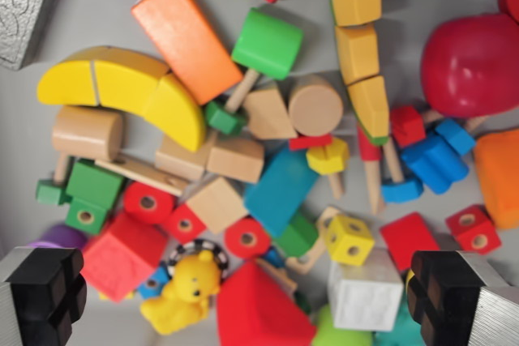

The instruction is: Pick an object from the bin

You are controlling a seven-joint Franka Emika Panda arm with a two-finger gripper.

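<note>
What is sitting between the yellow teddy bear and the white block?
In the wrist view, a big red block lies between the yellow teddy bear and the white block, low in the picture.

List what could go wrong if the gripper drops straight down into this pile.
1. The gripper is open wide, spanning the red block, yellow bear and white cube; closing may pinch several at once.
2. The pieces lie packed and overlapping, so the fingers may land on blocks rather than between them.
3. The red block's sloped faces could slip from the pads.
</note>
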